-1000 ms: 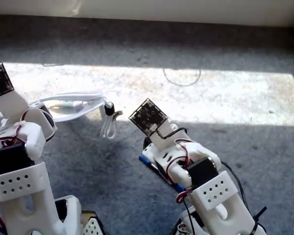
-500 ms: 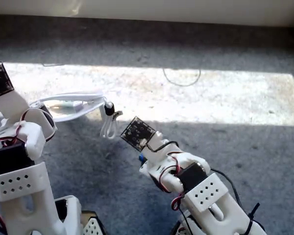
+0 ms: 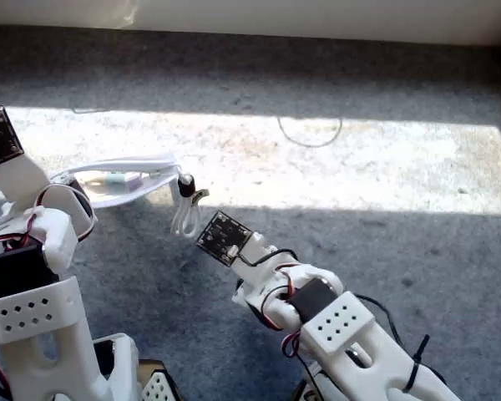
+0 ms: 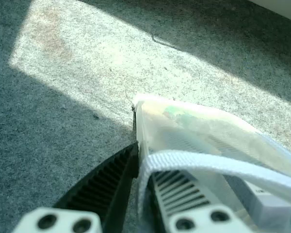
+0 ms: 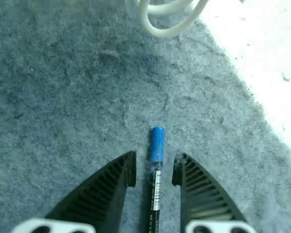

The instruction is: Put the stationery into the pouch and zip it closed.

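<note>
Pouch [image 3: 117, 180] by sunlit band [image 3: 384, 163] on grey carpet [image 3: 401, 83], perhaps wall [image 3: 317, 12] beyond

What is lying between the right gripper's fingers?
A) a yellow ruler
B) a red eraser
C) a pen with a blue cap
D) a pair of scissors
C: in the right wrist view, a pen with a blue cap lies on the grey carpet, between the open fingers of the right gripper.

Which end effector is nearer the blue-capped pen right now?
Right. The right end effector straddles the blue-capped pen; the left end effector grips the pouch farther off.
</note>
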### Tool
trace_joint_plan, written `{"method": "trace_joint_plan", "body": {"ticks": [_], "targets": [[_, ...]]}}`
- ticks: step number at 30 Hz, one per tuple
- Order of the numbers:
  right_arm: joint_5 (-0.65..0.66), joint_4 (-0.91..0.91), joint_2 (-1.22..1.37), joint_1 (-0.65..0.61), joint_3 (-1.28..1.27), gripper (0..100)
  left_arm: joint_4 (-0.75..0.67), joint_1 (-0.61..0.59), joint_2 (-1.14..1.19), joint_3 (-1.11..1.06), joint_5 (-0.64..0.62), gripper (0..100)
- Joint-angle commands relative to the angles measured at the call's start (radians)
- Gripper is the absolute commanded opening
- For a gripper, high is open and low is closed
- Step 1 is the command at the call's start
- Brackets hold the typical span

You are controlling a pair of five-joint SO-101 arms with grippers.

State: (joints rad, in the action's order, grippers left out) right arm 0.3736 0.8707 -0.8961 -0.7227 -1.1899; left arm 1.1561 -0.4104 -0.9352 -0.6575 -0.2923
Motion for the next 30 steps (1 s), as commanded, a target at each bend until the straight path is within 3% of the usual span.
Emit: {"method": "trace_joint_plan", "body": {"ticks": [1,11,30], "targets": [[0.000,-0.035,0.147,-0.007,0.045,13.1,-0.026,-0.012,-0.024,0.008,-0.008,1],[0.000,-0.039,0.461,0.033,0.217,13.1,-0.028,-0.013,-0.024,0.008,-0.008,1],[0.000,-0.035,0.691,0.035,0.278,13.0,-0.025,-0.013,-0.024,0.010,-0.006,1]]}}
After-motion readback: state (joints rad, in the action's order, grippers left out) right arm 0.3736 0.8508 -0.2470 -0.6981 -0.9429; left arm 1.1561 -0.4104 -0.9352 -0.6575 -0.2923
